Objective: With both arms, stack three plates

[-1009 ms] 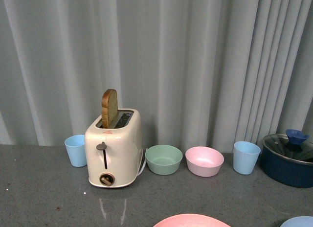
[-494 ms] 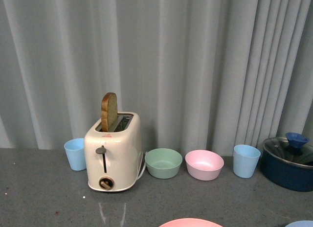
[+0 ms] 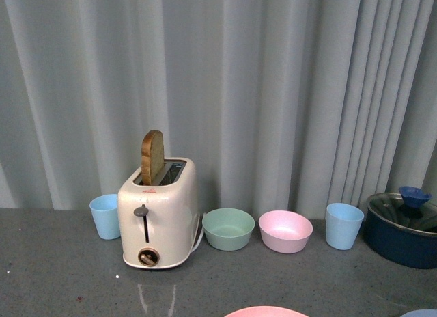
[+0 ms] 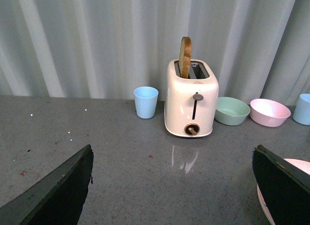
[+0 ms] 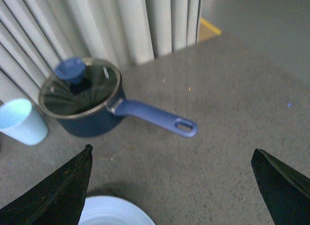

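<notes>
Left gripper (image 4: 172, 148): mine; matte black wedge-shaped fingers spread wide over bare tabletop, nothing between them.
Right gripper (image 5: 171, 149): mine; the same black fingers, spread wide, holding nothing.
Pink plate (image 4: 299, 164): wide, shallow, matte; flat on the tabletop, partly hidden behind one finger of my left gripper. The front view shows only an arc of its rim at the lower edge, in front of the bowls.
Light blue plate (image 5: 114, 211): round, matte, flat on the tabletop, near the saucepan but apart from it; best seen from my right wrist.
Tabletop (image 3: 61, 276): grey, speckled, slightly glossy; faintly mirrors the toaster.
Toaster (image 3: 157, 221): cream, smooth rounded shell, lever and brown dial in front.
Bread slice (image 3: 151, 156): brown, upright in one slot.
Cup by the toaster (image 3: 104, 216): light blue, tapering, just to its left.
Cup by the saucepan (image 3: 343, 225): light blue, between pink bowl and saucepan.
Green bowl (image 3: 228, 228): small, deep, matte.
Pink bowl (image 3: 285, 231): same shape, just beside the green one, not touching.
Saucepan (image 5: 82, 106): dark blue, glass lid, metal rim, blue knob; its long slotted handle shows only from my right wrist.
Curtain (image 3: 273, 91): pale grey, vertical folds.
</notes>
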`<state>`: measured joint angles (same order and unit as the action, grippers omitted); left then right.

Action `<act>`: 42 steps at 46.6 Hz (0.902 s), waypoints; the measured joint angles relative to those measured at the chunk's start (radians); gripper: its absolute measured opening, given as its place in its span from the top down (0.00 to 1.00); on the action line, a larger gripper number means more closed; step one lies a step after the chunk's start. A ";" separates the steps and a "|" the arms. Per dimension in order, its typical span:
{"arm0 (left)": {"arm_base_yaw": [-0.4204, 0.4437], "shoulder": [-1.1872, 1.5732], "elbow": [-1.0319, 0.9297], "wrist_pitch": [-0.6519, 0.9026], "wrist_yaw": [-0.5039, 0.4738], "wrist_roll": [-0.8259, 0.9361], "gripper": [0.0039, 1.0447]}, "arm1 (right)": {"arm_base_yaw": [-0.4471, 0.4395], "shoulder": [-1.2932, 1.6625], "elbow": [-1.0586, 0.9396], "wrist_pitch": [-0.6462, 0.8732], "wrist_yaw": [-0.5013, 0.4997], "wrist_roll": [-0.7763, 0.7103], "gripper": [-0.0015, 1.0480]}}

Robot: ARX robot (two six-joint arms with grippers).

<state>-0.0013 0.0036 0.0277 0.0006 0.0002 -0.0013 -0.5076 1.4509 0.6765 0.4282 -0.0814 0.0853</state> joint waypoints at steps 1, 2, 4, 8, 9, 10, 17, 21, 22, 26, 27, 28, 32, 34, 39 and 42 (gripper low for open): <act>0.000 0.000 0.000 0.000 0.000 0.000 0.06 | -0.003 0.035 0.025 -0.018 -0.003 0.000 0.07; 0.000 0.000 0.000 0.000 0.000 0.000 0.06 | -0.005 0.051 0.037 -0.037 -0.006 0.000 0.07; 0.000 0.000 0.000 0.000 0.000 0.000 0.06 | -0.007 0.113 0.080 -0.088 -0.022 -0.004 0.07; 0.000 0.000 0.000 0.000 0.000 0.000 0.06 | -0.010 0.213 0.134 -0.151 -0.027 -0.026 0.07; 0.000 0.000 0.000 0.000 0.000 0.000 0.06 | -0.010 0.224 0.138 -0.156 -0.024 -0.031 0.07; 0.000 0.000 0.000 0.000 0.000 0.000 0.06 | -0.010 0.243 0.144 -0.162 -0.021 -0.037 0.07; 0.000 0.000 0.000 0.000 0.000 0.000 0.06 | -0.015 0.358 0.171 -0.248 -0.072 -0.164 0.07; 0.000 0.000 0.000 0.000 0.000 0.000 0.06 | -0.020 0.410 0.177 -0.291 -0.114 -0.253 0.07; 0.000 0.000 0.000 0.000 0.000 0.000 0.06 | -0.020 0.418 0.177 -0.296 -0.122 -0.273 0.07; 0.000 0.000 0.000 0.000 0.000 0.000 0.06 | -0.021 0.451 0.175 -0.310 -0.154 -0.333 0.07; 0.000 0.000 0.000 0.000 0.000 0.000 0.06 | -0.022 0.453 0.175 -0.310 -0.157 -0.335 0.07; 0.000 0.000 0.000 0.000 0.000 0.000 0.06 | -0.022 0.457 0.174 -0.311 -0.164 -0.344 0.07; 0.000 0.000 0.000 0.000 0.000 0.000 0.06 | -0.024 0.473 0.171 -0.315 -0.195 -0.360 0.07; 0.000 0.000 0.000 0.000 0.000 0.000 0.06 | -0.025 0.480 0.169 -0.317 -0.205 -0.365 0.07; 0.000 0.000 0.000 0.000 0.000 0.000 0.06 | -0.027 0.506 0.168 -0.318 -0.217 -0.369 0.07; 0.000 0.000 0.000 0.000 0.000 0.000 0.06 | -0.031 0.525 0.168 -0.320 -0.220 -0.368 0.07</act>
<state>-0.0013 0.0036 0.0277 0.0006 0.0002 -0.0010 -0.5385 1.9762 0.8444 0.1085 -0.3016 -0.2829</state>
